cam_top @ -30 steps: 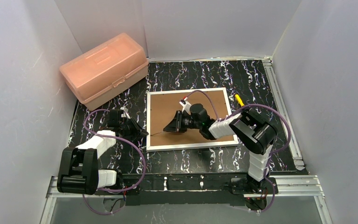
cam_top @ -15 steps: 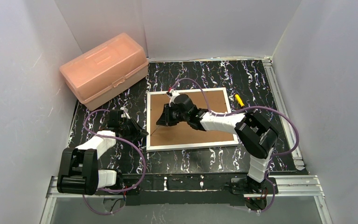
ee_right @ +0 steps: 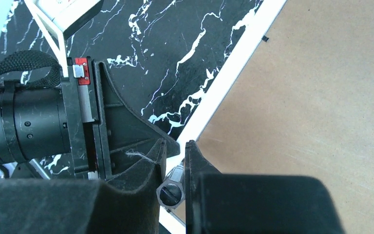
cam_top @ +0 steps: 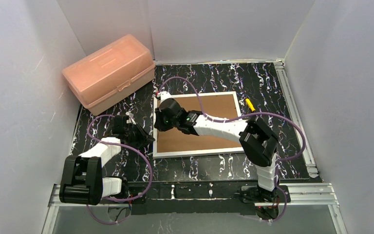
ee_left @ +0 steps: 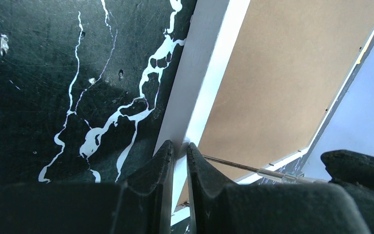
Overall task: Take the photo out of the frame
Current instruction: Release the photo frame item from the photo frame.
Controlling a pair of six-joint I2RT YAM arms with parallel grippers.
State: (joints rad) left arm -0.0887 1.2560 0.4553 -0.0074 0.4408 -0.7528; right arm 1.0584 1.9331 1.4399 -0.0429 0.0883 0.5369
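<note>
The frame (cam_top: 209, 124) lies face down on the black marbled table, brown fibreboard back up, thin white border around it. The photo is hidden under the backing. My left gripper (cam_top: 148, 139) is nearly shut, its fingertips against the outer side of the frame's left white border (ee_left: 195, 97). My right gripper (cam_top: 158, 120) is over the frame's left edge, close to the left gripper, and is shut on a small screwdriver (ee_right: 170, 192) with a clear hexagonal handle. Its thin shaft (ee_left: 233, 163) lies low over the brown back (ee_right: 311, 107).
A pink plastic box (cam_top: 109, 73) stands at the back left. A small yellow object (cam_top: 249, 103) lies just right of the frame. Metal rails (cam_top: 294, 112) run along the right side, white walls enclose the table.
My right arm has swung left across the brown back, from the frame's middle to its left edge beside the left gripper. The left arm and the frame have not moved.
</note>
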